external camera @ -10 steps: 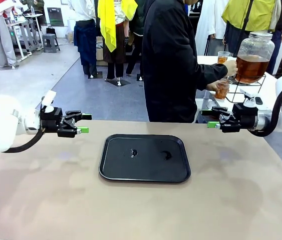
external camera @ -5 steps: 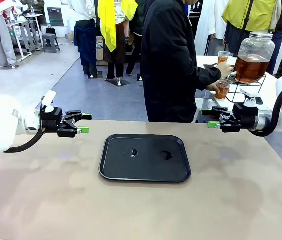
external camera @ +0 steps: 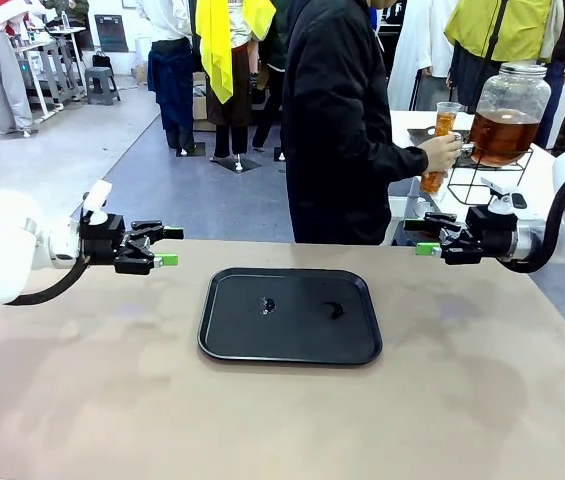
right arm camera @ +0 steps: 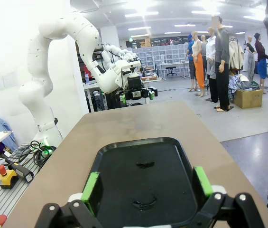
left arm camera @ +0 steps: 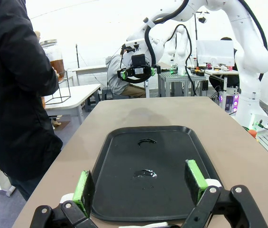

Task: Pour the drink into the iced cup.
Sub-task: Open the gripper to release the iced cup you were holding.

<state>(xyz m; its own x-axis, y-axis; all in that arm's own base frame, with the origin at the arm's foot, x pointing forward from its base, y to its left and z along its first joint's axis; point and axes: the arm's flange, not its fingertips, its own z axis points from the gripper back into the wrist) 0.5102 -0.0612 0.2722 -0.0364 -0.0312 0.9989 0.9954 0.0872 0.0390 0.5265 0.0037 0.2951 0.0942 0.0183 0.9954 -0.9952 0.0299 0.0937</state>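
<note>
The drink shows as amber liquid in a glass dispenser jar [external camera: 506, 113] on a side table behind the far right of my table. A person in black holds a clear cup of the drink [external camera: 432, 181] in one hand [external camera: 442, 152] beside the jar. A second clear cup [external camera: 447, 113] stands on that side table; I cannot tell whether it holds ice. My left gripper [external camera: 166, 247] hovers open over the table's left, and the left wrist view shows the same gripper [left arm camera: 140, 179] empty. At the right, my right gripper [external camera: 420, 237] [right arm camera: 146, 184] is also open and empty.
A black tray [external camera: 362, 340] lies in the middle of the table between the grippers, with two small wet spots [external camera: 268, 305] on it. The person [external camera: 337, 120] stands at the far edge. Clothed mannequins stand farther back.
The person's hand has drawn the filled cup away from the dispenser tap, up and to the left. Both arms have stayed still.
</note>
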